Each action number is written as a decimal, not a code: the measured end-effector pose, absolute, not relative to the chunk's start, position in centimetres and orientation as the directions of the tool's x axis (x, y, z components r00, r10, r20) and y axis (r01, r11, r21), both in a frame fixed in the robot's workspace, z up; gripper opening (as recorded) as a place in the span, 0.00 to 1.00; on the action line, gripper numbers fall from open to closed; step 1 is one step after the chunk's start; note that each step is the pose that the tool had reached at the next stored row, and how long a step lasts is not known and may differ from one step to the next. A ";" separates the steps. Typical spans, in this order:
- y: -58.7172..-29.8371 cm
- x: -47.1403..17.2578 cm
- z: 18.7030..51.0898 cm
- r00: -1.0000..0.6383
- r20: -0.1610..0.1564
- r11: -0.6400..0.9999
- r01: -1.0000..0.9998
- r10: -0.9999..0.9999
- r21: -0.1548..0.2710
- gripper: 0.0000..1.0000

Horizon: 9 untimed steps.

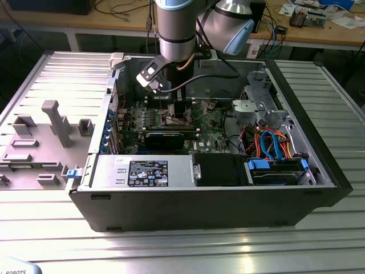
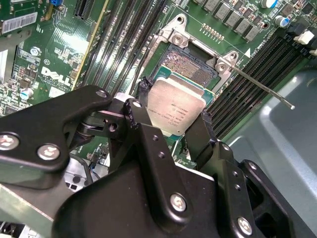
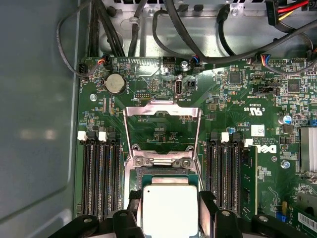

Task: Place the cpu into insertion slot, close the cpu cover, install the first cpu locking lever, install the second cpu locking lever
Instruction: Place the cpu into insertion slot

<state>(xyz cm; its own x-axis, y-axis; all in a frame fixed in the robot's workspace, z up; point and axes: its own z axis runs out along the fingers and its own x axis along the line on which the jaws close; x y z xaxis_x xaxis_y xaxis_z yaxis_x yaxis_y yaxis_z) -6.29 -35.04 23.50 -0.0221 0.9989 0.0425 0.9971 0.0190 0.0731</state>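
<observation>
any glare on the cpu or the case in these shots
First wrist view: the cpu top is blown nearly white, and a pale reflection sits on the grey case wall; second wrist view: the cpu reads even grey, no hotspot; exterior view: bright streaks on the ribbed table.

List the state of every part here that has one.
cpu, gripped over the slot; whether it is seated is unclear.
end effector, shut on cpu.
slot, uncovered, partly under the cpu.
cover, swung open.
lever, unlatched, sticking out.
case, side open.
</observation>
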 end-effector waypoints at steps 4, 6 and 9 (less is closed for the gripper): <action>-35.0 -6.3 23.3 -0.021 0.042 0.017 0.997 0.999 0.073 0.54; -35.0 -6.3 23.1 -0.019 0.042 0.016 0.997 0.999 0.073 0.54; -34.9 -6.3 22.8 -0.017 0.042 0.014 0.997 0.999 0.073 0.54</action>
<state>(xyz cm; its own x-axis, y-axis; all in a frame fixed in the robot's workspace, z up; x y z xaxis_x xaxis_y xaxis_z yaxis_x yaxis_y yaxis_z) -6.30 -34.89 22.78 -0.0169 0.9990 0.0420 0.9972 0.0138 0.0731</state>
